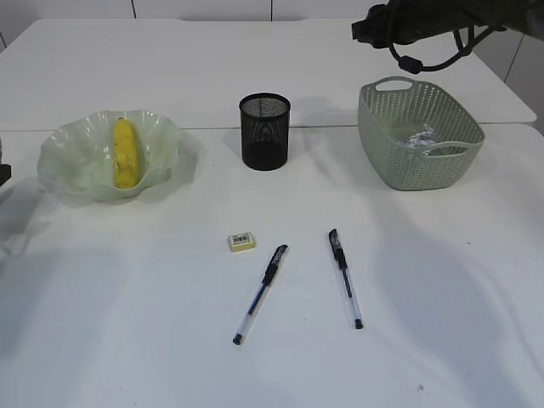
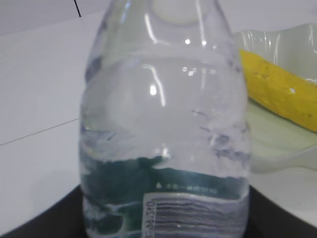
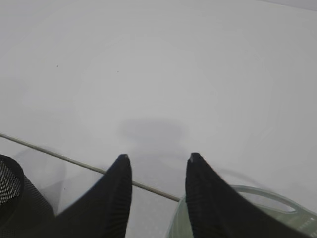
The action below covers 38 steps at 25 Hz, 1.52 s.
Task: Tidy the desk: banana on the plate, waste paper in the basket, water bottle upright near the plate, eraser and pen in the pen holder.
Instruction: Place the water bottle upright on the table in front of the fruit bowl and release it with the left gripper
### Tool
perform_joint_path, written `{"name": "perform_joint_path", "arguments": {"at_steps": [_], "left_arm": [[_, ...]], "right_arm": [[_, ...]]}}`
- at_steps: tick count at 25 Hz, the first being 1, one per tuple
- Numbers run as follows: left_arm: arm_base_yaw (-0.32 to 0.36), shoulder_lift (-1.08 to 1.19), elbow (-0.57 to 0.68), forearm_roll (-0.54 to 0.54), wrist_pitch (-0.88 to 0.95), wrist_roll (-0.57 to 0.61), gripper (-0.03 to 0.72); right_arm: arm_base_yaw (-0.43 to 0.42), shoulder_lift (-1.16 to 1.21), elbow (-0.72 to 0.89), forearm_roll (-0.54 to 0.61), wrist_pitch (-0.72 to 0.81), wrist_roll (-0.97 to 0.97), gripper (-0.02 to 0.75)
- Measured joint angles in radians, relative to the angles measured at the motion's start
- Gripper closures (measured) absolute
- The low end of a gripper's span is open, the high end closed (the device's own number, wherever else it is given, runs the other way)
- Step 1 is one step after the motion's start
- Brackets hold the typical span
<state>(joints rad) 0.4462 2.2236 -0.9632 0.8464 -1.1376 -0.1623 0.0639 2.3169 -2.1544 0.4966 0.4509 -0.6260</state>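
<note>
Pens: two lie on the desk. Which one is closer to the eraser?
The left pen, slanted with its cap end near the eraser; the right pen lies farther away.

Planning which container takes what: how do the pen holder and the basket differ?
The pen holder is black mesh, round and upright; the basket is pale green weave, wide, with handles. The pen holder looks empty, while the basket holds crumpled waste paper. Both stand open-topped on the table.

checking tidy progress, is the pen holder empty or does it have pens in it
No pens in it: both pens and the eraser lie on the table before the pen holder.
</note>
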Motion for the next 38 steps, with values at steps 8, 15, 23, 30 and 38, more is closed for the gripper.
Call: {"name": "perform_joint_path", "arguments": {"at_steps": [8,15,23,30,38], "left_arm": [[0.0,0.019,0.0,-0.023,-0.032,0.004,0.309],[0.0,0.061,0.0,-0.041,-0.095,0.004,0.309],[-0.016,0.1,-0.006,-0.128,-0.157,0.004,0.309],[-0.057,0.125,-0.03,-0.171,-0.161,0.006,0.309],[-0.11,0.156,-0.058,-0.228,-0.188,0.007,0.309]], "right_arm": [[0.0,0.0,0.0,0.0,-0.007,-0.01,0.456],[0.0,0.0,0.0,0.0,-0.014,-0.016,0.457],[0.0,0.0,0.0,0.0,-0.016,-0.026,0.457],[0.0,0.0,0.0,0.0,-0.016,-0.033,0.457],[0.0,0.0,0.0,0.001,-0.018,-0.057,0.457]]}}
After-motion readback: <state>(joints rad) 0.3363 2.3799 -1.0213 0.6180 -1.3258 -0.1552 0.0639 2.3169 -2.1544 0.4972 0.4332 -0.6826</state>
